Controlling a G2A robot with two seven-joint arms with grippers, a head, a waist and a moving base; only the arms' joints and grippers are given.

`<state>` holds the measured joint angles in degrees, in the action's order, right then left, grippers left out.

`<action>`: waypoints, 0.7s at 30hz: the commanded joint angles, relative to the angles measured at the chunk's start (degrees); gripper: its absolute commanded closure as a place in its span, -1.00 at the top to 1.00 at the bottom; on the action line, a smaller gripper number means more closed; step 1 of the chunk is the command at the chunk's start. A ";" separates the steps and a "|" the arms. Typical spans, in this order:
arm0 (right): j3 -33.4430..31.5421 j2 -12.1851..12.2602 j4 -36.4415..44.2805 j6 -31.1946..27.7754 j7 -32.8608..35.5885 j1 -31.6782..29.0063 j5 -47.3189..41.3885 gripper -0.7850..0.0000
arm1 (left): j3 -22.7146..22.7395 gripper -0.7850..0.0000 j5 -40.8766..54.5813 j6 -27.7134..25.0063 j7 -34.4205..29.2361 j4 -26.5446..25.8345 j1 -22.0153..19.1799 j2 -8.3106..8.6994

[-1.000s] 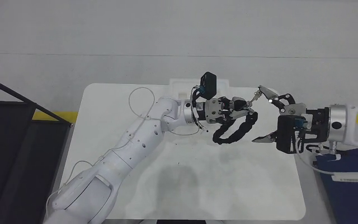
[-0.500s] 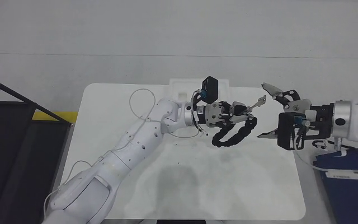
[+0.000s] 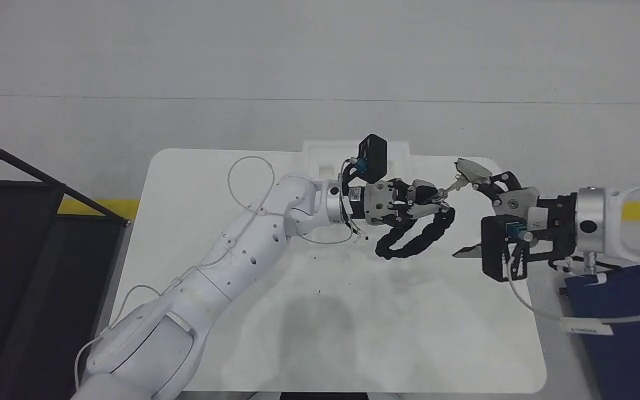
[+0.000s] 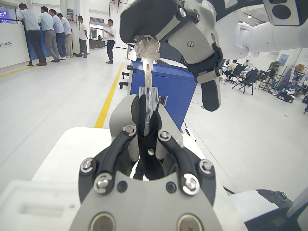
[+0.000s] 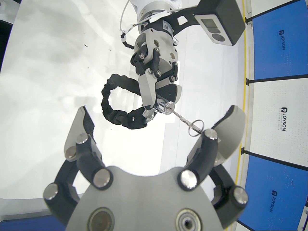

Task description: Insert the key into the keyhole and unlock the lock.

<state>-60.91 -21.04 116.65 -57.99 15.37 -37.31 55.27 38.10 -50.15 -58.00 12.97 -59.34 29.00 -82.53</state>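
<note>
lock (image 5: 166,108): chrome cylinder on a black fabric-sheathed cable loop; cylinder clamped between the closed fingers of the left pincer (image 4: 148,111), loop curling out beside it.
key (image 4: 147,49): silver, textured head, thin wire ring; blade in the keyhole, head lying against one pad of the right pincer (image 3: 468,208).
right pincer: fingers spread wide, gripping nothing.
counter (image 3: 190,200): white, rounded corners, beneath both pincers.
room: pale floor, yellow line (image 4: 110,97), blue cabinet (image 4: 168,82) beyond the right pincer.

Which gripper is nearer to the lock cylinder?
Left. The left gripper is shut on the lock cylinder. The right gripper is open beyond the far end of the inserted key, one pad against the key head.
</note>
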 commanded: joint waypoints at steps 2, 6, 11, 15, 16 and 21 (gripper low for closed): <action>1.42 0.40 -0.02 -0.01 0.25 0.82 -0.33 1.00 | -0.19 -1.00 0.18 0.00 0.10 0.08 -0.09 0.03; 2.58 0.83 -0.52 -0.01 0.14 2.04 -1.09 1.00 | -0.50 -1.00 0.22 0.00 0.21 0.31 -0.21 0.02; 3.70 1.31 -1.56 -0.01 -1.07 3.39 -2.06 1.00 | -0.76 -1.00 -0.04 0.00 0.29 0.63 -0.40 0.05; 2.82 1.38 -5.49 -0.01 -2.33 4.22 -5.45 1.00 | -1.27 -1.00 -1.04 0.00 -0.22 0.66 -0.82 0.17; 2.70 1.34 -6.27 0.04 -2.55 4.19 -6.85 1.00 | -1.40 -1.00 -1.33 0.00 -0.32 0.63 -0.89 0.24; 2.09 1.25 -8.06 -0.01 -0.60 4.25 -11.45 1.00 | -2.32 -1.00 -2.63 0.00 -0.99 -0.27 -1.31 0.91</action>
<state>-58.80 -19.76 108.76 -57.38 14.35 -33.04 44.73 36.06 -52.48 -58.00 12.14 -59.30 27.82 -81.84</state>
